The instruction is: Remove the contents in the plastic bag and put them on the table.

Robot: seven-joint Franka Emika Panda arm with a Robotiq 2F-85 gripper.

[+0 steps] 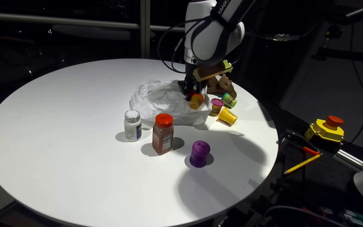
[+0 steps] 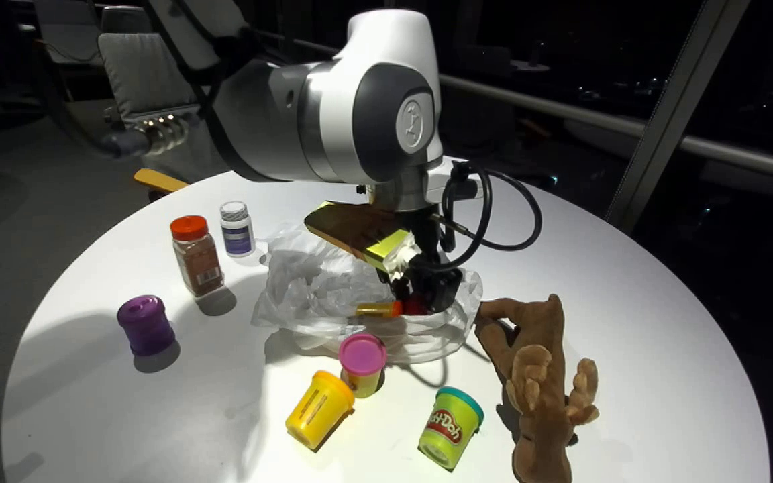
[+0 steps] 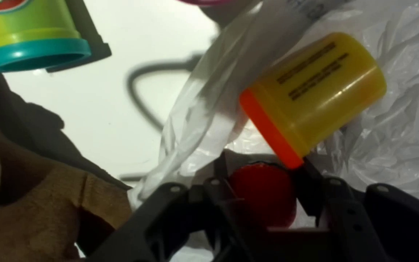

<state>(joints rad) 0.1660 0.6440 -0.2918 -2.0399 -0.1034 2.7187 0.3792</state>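
The plastic bag (image 1: pixel 156 101), white and wrinkled, lies open on the round white table (image 1: pixel 74 173). Inside it, my gripper (image 3: pixel 262 174) points down with its fingers pressed against both sides of a dark red round piece (image 3: pixel 260 193), whose lower part is hidden. A yellow tub with an orange lid (image 3: pixel 315 94) leans against one fingertip, over the bag. Out on the table stand a white bottle (image 1: pixel 133 127), a red-lidded jar (image 1: pixel 162 137) and a purple piece (image 1: pixel 199 154). Nearer the bag are a pink-lidded tub (image 2: pixel 362 362), yellow tub (image 2: pixel 319 409), green tub (image 2: pixel 450 429) and brown plush toy (image 2: pixel 541 376).
A flat yellow-ended block (image 2: pixel 353 231) is fixed beside the wrist, above the bag. Black cables (image 2: pixel 490 228) loop off the arm well above the tabletop. Past the table's edge are a yellow box with a red button (image 1: pixel 326 129) and a pencil (image 1: pixel 302 164).
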